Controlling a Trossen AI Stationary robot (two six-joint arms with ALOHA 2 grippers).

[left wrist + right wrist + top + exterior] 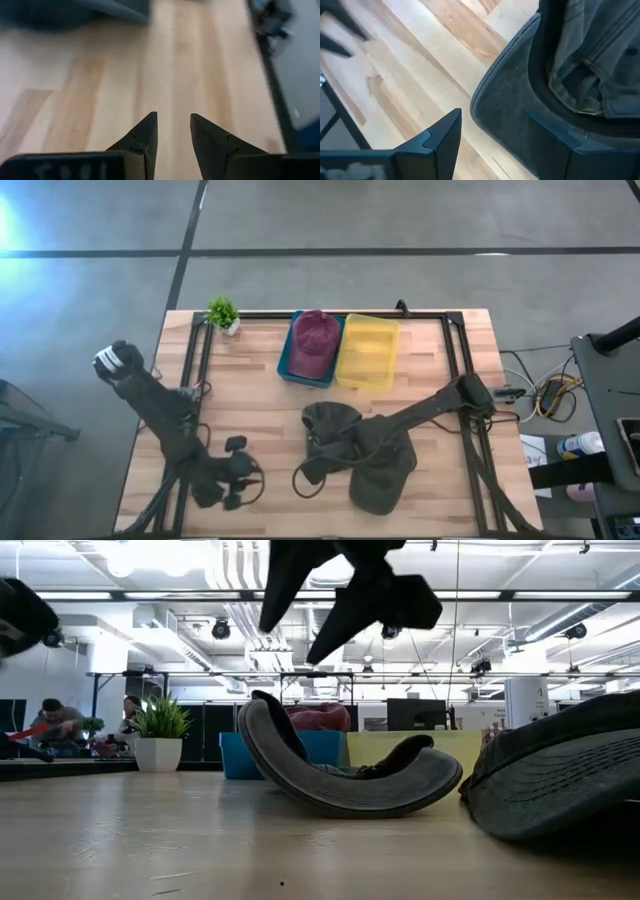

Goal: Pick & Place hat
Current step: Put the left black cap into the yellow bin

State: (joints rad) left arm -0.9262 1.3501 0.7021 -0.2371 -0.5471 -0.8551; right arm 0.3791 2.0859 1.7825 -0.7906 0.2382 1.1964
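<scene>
Two dark olive hats lie on the wooden table. One hat [332, 423] [340, 780] lies upside down near the middle, its brim curling up. The other hat [382, 478] [560, 775] lies nearer the front right. My right gripper [318, 450] [495, 145] hangs open above the brim edge of the middle hat, clear of it in the low view [350, 590]. My left gripper [235, 472] [173, 130] stands open over bare wood at the front left, with nothing between its fingers. A maroon hat [316, 340] sits in a blue bin [285, 360].
An empty yellow bin [368, 352] stands right of the blue bin at the table's far edge. A small potted plant [223, 313] is at the far left. Black frame rails [455, 350] run along both sides. Bare wood lies between the arms.
</scene>
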